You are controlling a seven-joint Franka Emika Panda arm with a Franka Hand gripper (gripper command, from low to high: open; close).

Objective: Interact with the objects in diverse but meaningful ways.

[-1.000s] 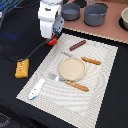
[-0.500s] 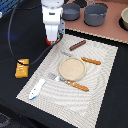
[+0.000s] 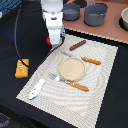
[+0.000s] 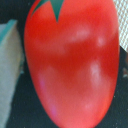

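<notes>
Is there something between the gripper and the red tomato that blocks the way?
Nothing visible does. The gripper is right at the tomato at the placemat's corner, and the wrist view shows the tomato filling the frame.

Lab tabletop: black cloth, toy place setting.

Glossy red tomato with a green leafy top; orange-yellow block; dark brown sausage stick; white-and-blue piece; cream striped placemat; black worktop.
</notes>
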